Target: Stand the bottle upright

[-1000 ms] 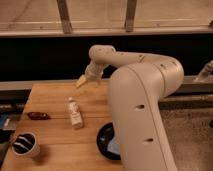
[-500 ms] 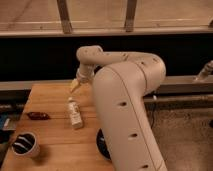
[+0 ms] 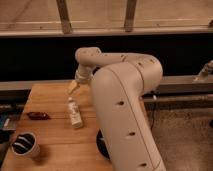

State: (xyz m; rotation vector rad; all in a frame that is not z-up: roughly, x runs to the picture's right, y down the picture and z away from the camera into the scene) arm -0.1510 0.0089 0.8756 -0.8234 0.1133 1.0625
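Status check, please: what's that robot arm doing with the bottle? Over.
Gripper hovering close over bottle, at its far end. Lying flat on table, not yet upright. Nothing between them; cup and red packet sit apart.

Small pale, translucent plastic bottle point(image 3: 75, 115) lying on side, light label, cap end nearest gripper point(image 3: 73, 88); gripper hovers just beyond cap, body stretching away from it

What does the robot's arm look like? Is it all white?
Mostly, yes. The arm is fat, smooth and creamy white, with rounded joints and a few small dark dots down its side. It gets thinner toward the gripper, which looks pale yellowish and sits just above the bottle on the wooden table. No cables show on the arm.
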